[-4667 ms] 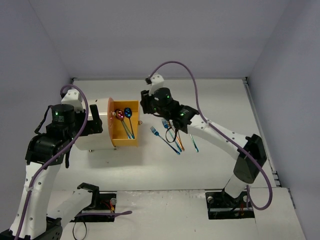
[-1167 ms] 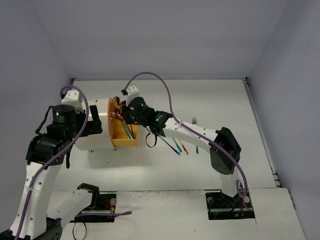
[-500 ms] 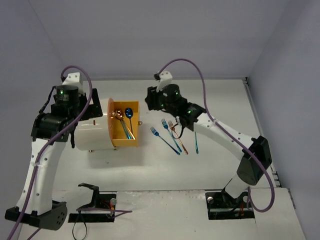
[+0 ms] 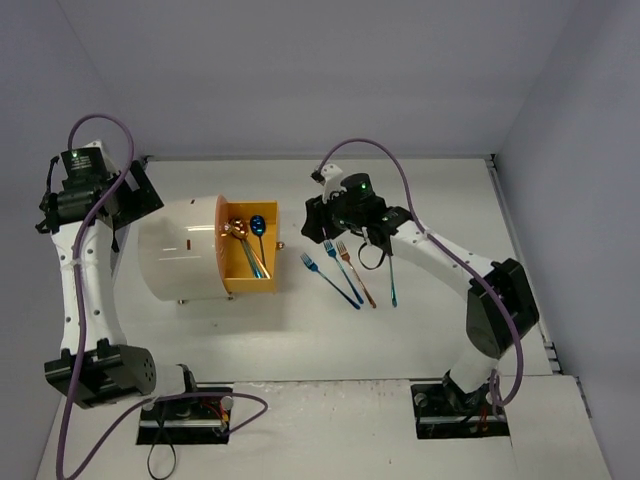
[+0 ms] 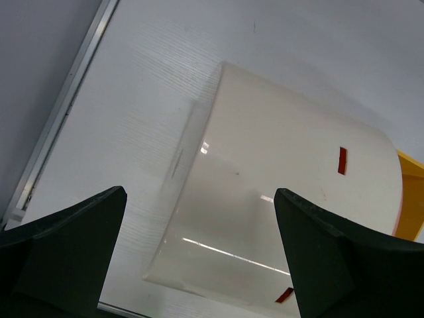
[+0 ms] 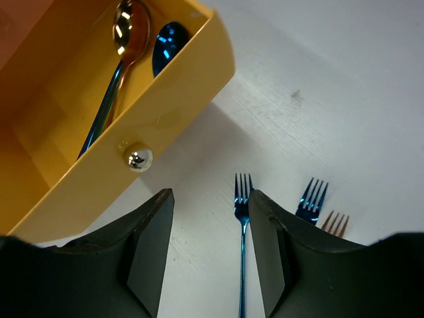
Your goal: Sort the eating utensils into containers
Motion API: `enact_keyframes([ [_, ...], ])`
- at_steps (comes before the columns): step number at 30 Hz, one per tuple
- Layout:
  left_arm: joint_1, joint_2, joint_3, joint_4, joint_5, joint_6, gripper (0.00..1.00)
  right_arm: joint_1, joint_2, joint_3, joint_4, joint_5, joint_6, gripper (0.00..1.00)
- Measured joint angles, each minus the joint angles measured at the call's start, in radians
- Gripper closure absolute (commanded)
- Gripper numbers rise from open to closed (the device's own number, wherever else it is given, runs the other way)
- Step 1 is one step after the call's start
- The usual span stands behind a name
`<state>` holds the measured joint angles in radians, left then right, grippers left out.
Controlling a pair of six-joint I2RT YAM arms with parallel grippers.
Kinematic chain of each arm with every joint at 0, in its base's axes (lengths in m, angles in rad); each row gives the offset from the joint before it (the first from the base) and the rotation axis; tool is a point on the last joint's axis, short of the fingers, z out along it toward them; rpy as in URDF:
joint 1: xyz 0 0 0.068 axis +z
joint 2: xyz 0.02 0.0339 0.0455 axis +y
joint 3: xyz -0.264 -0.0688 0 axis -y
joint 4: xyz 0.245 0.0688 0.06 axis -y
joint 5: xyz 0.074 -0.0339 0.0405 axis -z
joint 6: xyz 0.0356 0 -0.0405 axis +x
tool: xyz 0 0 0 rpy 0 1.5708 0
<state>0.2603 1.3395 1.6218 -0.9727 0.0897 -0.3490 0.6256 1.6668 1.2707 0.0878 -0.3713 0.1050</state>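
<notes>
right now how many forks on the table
3, right of the drawer: leftmost blue fork, middle blue fork, copper fork. A teal utensil with its end hidden may be a fourth.

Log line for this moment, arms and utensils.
left gripper open, facing cabinet | right gripper open, empty, facing blue fork | drawer open, spoons inside | forks on table

Left arm [image 4: 82, 285] raised at far left, left claw [image 5: 199, 199] spread wide, right claw [image 6: 209, 252] parted, pointing slantwise.
</notes>
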Motion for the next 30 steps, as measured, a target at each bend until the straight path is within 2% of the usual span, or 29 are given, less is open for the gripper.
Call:
enact_keyframes([
  [8,0.023,0.052,-0.004,0.019,0.126,0.025,0.07,-0.004,0.146,0.032,-0.005,-0.210,-0.200,0.47],
  [16,0.011,0.067,-0.052,0.039,0.175,0.036,0.07,0.005,0.261,0.168,-0.010,-0.367,-0.322,0.47],
  [30,-0.116,0.071,-0.092,0.167,0.149,0.055,0.07,0.095,0.397,0.376,-0.017,-0.447,-0.365,0.47],
])
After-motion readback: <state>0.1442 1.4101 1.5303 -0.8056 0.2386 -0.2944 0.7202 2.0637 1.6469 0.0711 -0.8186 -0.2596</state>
